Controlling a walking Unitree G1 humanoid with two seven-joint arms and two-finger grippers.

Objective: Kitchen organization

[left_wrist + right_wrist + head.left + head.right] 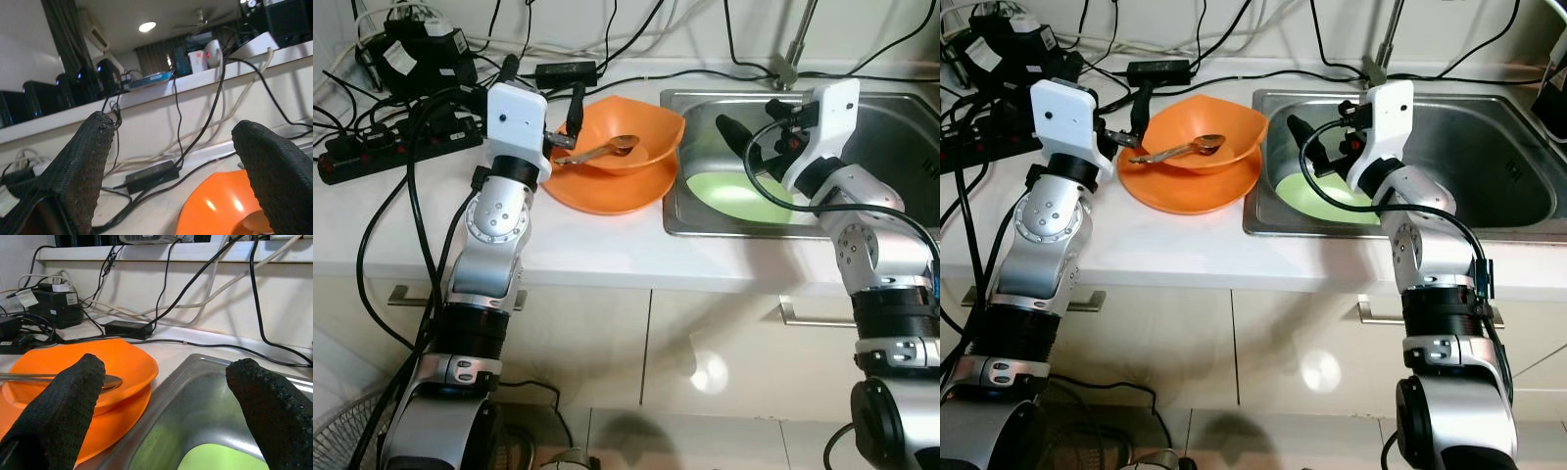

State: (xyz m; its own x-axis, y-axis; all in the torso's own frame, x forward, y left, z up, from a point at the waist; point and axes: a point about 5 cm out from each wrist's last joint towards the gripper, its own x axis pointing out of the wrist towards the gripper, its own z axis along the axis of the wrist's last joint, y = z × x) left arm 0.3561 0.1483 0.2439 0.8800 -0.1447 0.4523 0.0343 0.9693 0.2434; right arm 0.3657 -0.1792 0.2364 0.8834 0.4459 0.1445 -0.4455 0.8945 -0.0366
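An orange bowl [641, 132] sits tilted on an orange plate [607, 194] on the white counter, just left of the steel sink [891, 127]. A metal spoon [603, 149] lies in the bowl, its handle pointing toward my left gripper [544, 90]. That gripper hovers open at the bowl's left rim, holding nothing; in the left wrist view its fingers [88, 161] stand wide apart above the bowl [220, 205]. A light green plate [732, 194] lies in the sink. My right gripper [744, 137] hangs open over the sink's left part, empty; its wrist view shows the spoon [58, 378] beyond.
Black power strips [396, 147], a power adapter [566, 70] and many cables crowd the counter's back left. The faucet base [786, 70] stands behind the sink. Cabinet fronts with handles [822, 315] lie below the counter edge. A fan [342, 431] stands on the floor at lower left.
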